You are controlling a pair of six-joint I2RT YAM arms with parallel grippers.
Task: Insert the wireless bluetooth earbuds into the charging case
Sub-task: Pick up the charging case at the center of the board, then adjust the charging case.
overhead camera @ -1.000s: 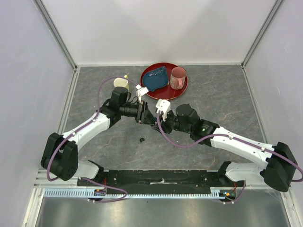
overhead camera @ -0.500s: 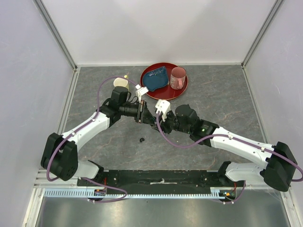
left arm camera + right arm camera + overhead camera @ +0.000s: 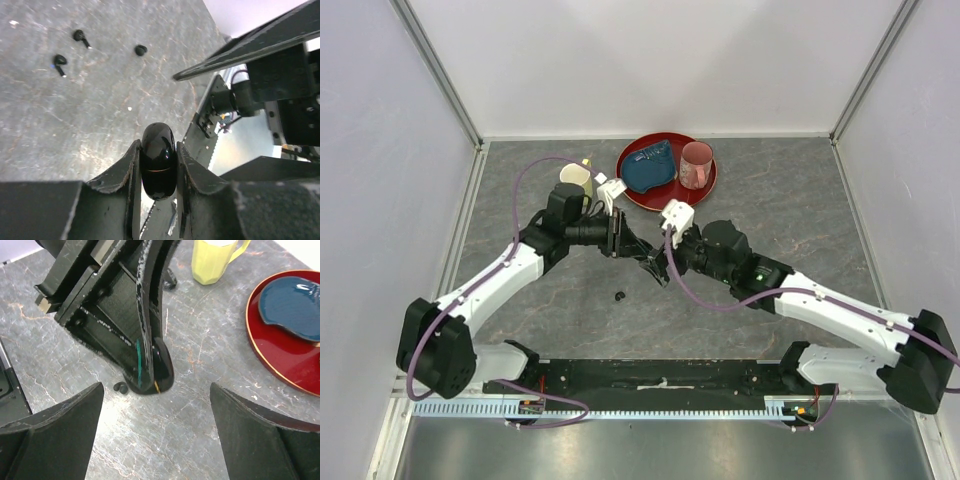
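The left gripper [image 3: 159, 146] pinches a glossy black oval charging case [image 3: 159, 170] by its sides, both fingers pressed flat against it and a thin seam showing across its shell. It holds the case clear above the grey marbled tabletop [image 3: 75, 110]. Facing it, the right gripper [image 3: 156, 388] stands spread wide with nothing between its fingers [image 3: 50, 432], the case just ahead of them.

Three small black earbuds [image 3: 60, 61] lie loose on the stone in the left wrist view, well apart from the case and not in it. The overhead camera picks out only one dark speck on the table, nearer the arm bases.

Behind the arms stand a pale yellow mug [image 3: 575, 180] and a round red tray [image 3: 665, 198] carrying a dark blue object [image 3: 650, 167] and a pink mug [image 3: 696, 165].
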